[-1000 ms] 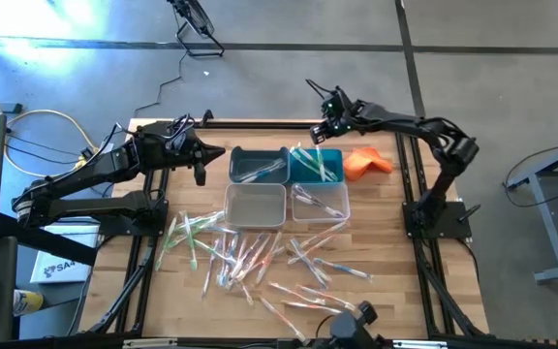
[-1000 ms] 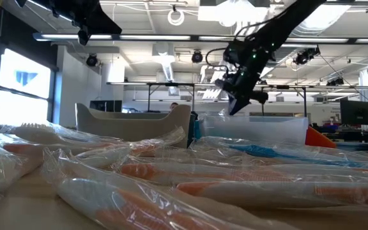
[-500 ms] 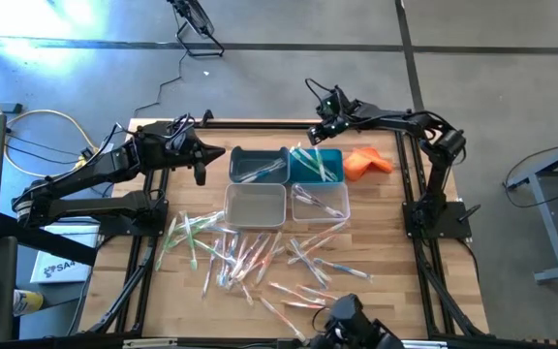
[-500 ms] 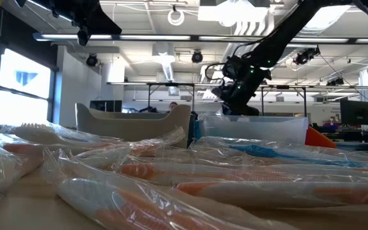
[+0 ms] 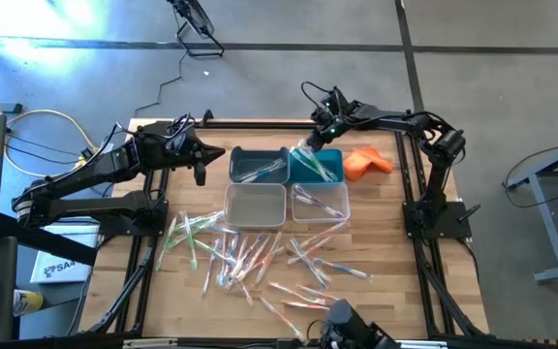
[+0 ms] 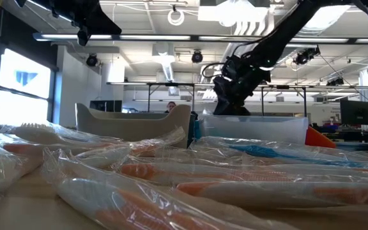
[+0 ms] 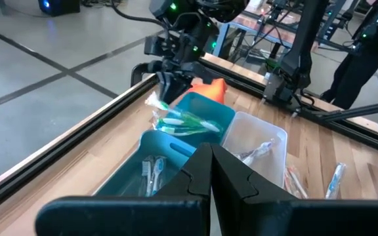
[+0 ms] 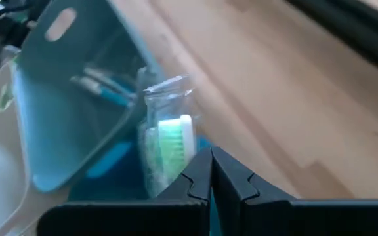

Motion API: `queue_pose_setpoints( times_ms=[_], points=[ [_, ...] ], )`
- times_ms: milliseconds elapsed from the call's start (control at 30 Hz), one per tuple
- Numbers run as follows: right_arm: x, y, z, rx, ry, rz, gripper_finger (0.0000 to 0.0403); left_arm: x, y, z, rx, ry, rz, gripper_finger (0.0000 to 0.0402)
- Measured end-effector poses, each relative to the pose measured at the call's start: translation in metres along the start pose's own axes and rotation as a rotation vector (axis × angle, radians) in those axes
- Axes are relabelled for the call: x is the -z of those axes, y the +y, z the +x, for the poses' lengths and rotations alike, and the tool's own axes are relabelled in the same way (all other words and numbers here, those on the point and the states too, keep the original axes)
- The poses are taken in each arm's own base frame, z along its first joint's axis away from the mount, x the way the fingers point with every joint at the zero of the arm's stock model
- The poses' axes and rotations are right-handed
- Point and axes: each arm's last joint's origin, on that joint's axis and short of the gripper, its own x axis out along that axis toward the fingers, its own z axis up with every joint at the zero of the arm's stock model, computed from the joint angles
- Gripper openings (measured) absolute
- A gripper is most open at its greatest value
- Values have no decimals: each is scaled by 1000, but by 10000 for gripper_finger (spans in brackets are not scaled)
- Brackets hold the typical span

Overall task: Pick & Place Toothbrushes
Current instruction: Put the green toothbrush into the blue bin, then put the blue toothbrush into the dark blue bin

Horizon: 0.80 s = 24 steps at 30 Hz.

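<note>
High view: the toothbrushes (image 5: 260, 257) are seen strewn below the four bins; the right gripper (image 5: 320, 132) hangs at the teal bin (image 5: 316, 166), the left gripper (image 5: 204, 155) waits beside the dark bin (image 5: 258, 163), fingers pressed together. Low view: wrappers (image 6: 190, 179) judged light, crinkly, slippery; mid-handle pinch advised. Right wrist view: fingers pressed together, a green toothbrush (image 8: 172, 141) just beyond, whether pinched cannot be told. An orange cloth (image 5: 366, 162) lies beside the teal bin.

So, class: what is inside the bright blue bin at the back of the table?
The bright blue bin holds several green toothbrushes in clear wrappers. The right gripper hovers at its rim; anything beneath them is hidden.
</note>
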Motion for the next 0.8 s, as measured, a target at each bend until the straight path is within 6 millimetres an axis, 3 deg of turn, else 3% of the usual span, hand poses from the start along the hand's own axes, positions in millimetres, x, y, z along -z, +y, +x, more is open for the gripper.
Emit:
queue_pose_setpoints(
  times_ms=[467,633,800],
  points=[
    [5,30,12,-21,28,-95,2,0,0,0,-1,0,0,0],
    [-4,41,-11,129,-60,-164,2,0,0,0,0,0,0,0],
    [-14,64,-53,215,-188,-221,2,0,0,0,-1,0,0,0]
  ],
)
